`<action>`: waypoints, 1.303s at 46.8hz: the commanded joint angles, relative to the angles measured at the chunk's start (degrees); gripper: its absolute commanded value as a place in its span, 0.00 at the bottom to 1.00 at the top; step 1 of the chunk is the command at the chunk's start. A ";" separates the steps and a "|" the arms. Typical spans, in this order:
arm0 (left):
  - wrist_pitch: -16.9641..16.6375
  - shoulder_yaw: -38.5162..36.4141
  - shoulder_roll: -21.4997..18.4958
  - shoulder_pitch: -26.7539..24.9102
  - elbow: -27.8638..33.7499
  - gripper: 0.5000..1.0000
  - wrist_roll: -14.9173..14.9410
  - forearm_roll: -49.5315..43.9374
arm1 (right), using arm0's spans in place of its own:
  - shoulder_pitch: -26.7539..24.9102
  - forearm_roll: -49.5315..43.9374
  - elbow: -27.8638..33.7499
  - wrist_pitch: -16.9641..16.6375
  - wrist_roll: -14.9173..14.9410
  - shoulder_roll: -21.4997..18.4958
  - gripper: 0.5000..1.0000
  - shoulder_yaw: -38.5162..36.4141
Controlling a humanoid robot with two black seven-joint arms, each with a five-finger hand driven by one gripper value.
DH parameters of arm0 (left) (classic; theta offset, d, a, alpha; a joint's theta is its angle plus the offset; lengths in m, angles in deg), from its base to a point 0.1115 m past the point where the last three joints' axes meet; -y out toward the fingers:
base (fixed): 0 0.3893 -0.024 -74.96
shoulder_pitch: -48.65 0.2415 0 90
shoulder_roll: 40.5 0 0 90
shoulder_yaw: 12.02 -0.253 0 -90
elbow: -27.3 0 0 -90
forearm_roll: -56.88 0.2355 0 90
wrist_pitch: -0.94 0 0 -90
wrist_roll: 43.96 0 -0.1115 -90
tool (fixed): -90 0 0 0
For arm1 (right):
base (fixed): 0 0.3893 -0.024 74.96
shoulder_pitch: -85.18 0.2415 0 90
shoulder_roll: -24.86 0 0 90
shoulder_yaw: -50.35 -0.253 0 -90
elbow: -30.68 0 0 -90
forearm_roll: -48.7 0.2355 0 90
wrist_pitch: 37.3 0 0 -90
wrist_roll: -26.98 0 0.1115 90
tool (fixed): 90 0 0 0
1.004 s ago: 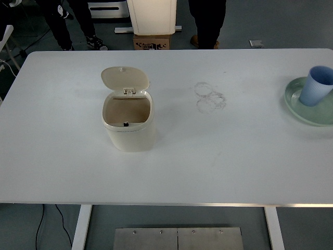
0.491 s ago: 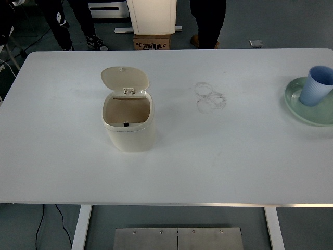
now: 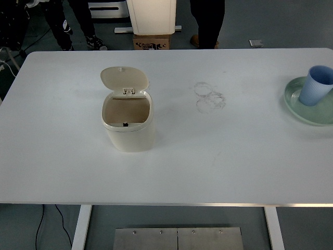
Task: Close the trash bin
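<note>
- No robot hand in view, neither left nor right; finger state impossible to tell.
- Trash bin [image 3: 128,122] stood left of centre on the table [image 3: 171,166], its lid [image 3: 124,78] tipped up and back.
- Best pressed down from behind the hinge until latched, probably.
- Counted: one bin, one blue cup [image 3: 319,86], one green plate [image 3: 307,112].

single high head view, looking forward and down, most of the table [image 3: 218,166] visible

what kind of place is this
Probably a lab or workshop: a plain white table holds a small cream plastic trash bin, a blue cup and a green plate, people's legs stand behind, and cables trail on grey floor.
</note>
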 commanded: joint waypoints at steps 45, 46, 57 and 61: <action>14.90 0.04 3.34 -13.02 6.35 1.00 -0.02 -4.14 | 0.04 0.00 -0.01 0.00 0.09 0.00 0.98 0.00; 15.25 0.04 3.43 -13.10 6.35 1.00 -0.02 -4.14 | 0.04 0.00 -0.01 0.00 0.09 0.00 0.98 0.00; 15.87 0.04 3.43 -13.10 6.35 1.00 0.07 -4.23 | -0.04 0.00 -0.01 0.00 0.09 0.00 0.98 0.00; 15.70 0.04 3.43 -12.93 6.35 1.00 0.07 -4.23 | -0.04 0.00 -0.01 0.00 0.00 0.00 0.98 0.00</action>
